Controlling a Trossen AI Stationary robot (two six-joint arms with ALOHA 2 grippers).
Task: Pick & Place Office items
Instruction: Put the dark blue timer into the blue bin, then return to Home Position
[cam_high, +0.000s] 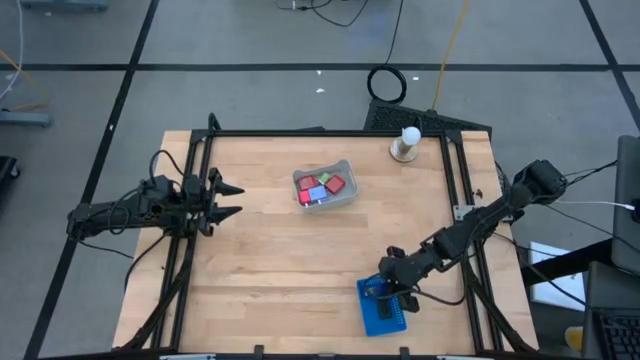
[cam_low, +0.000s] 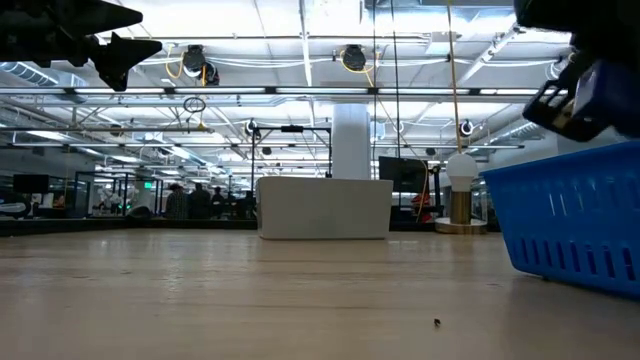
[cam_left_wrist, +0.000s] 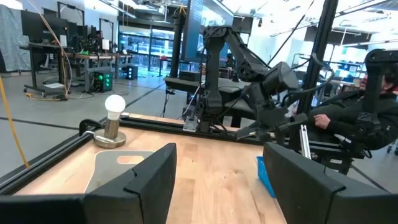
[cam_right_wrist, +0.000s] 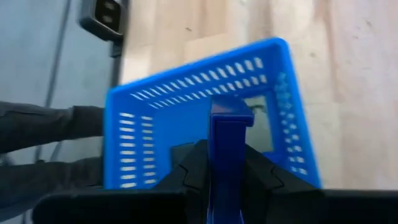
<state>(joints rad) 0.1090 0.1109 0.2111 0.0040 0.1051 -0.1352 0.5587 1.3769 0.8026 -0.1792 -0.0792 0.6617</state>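
A dark blue clip (cam_right_wrist: 230, 134) is clamped upright in the right hand (cam_right_wrist: 229, 163), right above the blue basket (cam_right_wrist: 138, 127), near worktop's front edge. Left hand (cam_high: 226, 200) is kept apart, empty.

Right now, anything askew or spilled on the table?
Nothing spilled. The blue basket and the pale bin sit slightly skewed to the table edge. The right gripper holds a dark blue piece over the basket; remaining items stay in the pale bin.

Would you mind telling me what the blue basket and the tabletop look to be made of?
The blue basket looks like moulded plastic: uniform bright colour and rows of slotted vents in its walls. The tabletop looks like light wood, probably butcher block, with visible plank seams and grain and a matte finish.
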